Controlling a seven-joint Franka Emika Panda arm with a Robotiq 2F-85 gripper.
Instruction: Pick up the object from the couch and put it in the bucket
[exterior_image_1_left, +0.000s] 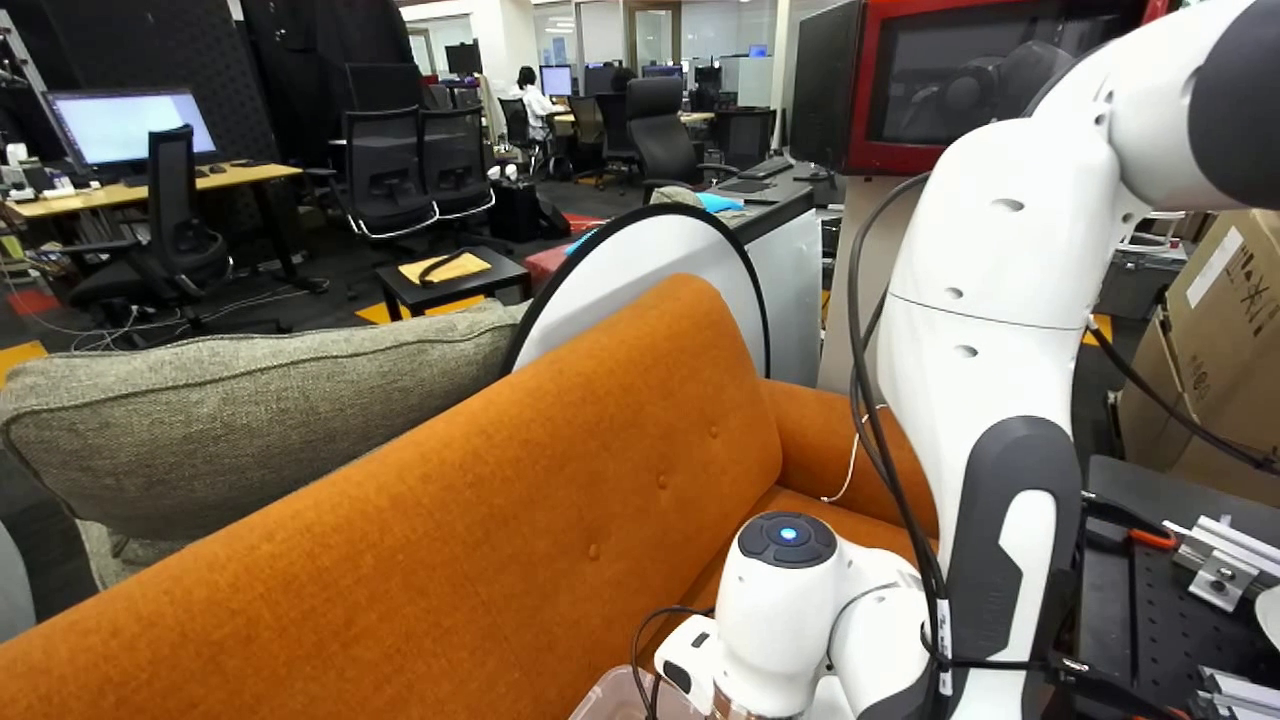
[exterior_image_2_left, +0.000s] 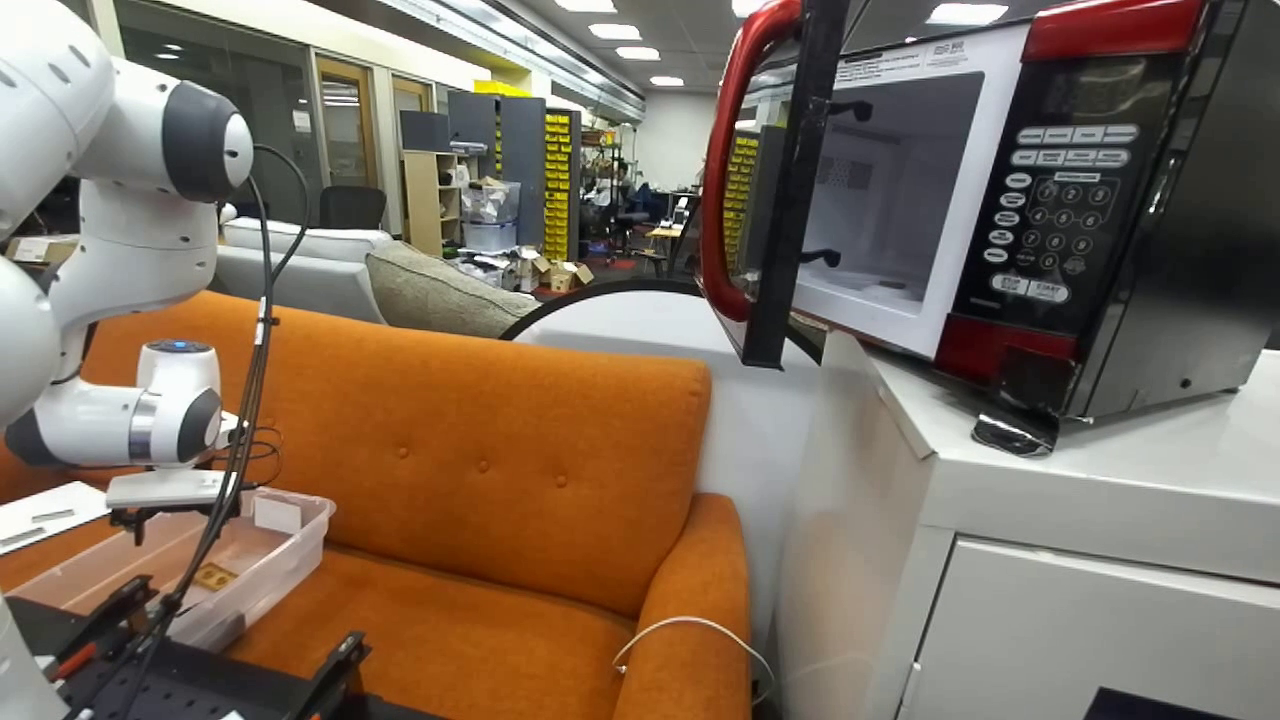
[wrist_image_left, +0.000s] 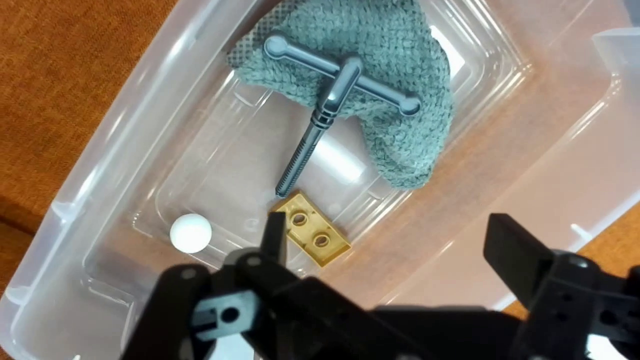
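I find the black two-finger gripper (wrist_image_left: 390, 237) spread wide, holding nothing, over the translucent plastic bucket (wrist_image_left: 120, 135). Placement I judge complete; which item is the task's object I cannot tell: inside lie a white ball (wrist_image_left: 191, 233) toward one side wall, a gold rectangular brick (wrist_image_left: 312, 229), and a grey T-handled rod (wrist_image_left: 332, 95) partly on fuzzy teal cloth (wrist_image_left: 395, 65). I should lift straight up: in the wrist view one of the fingers (wrist_image_left: 515, 255) overlaps the facing rim. Most room lies across the orange fabric couch (exterior_image_2_left: 470, 520), toward its padded armrest (exterior_image_2_left: 700, 560).

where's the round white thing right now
In the wrist view, the round white thing is left of the picture's centre, inside the clear plastic bin, with the gold block to its right.
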